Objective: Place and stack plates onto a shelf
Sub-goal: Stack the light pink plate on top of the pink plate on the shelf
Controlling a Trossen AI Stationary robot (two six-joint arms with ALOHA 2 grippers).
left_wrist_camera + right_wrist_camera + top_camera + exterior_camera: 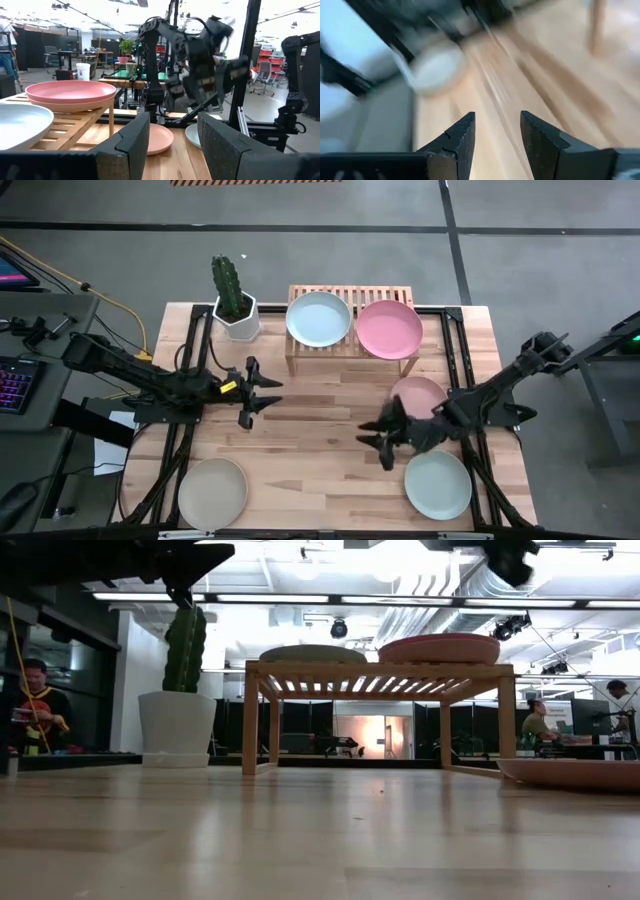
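The light wood shelf (347, 352) stands at the table's far middle. On it rest a pale blue plate (319, 318) at the left and a pink plate (389, 329) at the right, which in the left wrist view (70, 92) seems to lie on a second pink one. Another pink plate (418, 393), a pale green plate (438, 484) and a beige plate (212, 492) lie flat on the table. My left gripper (262, 392) is open and empty over the table's left middle. My right gripper (375, 435) is open and empty, just left of the pink and green plates.
A white hexagonal pot with a cactus (237, 310) stands left of the shelf. Bare tabletop (320, 450) lies between the two grippers and in front of the shelf. Dark frame rails run along the table's left and right sides. People sit in the room behind the table.
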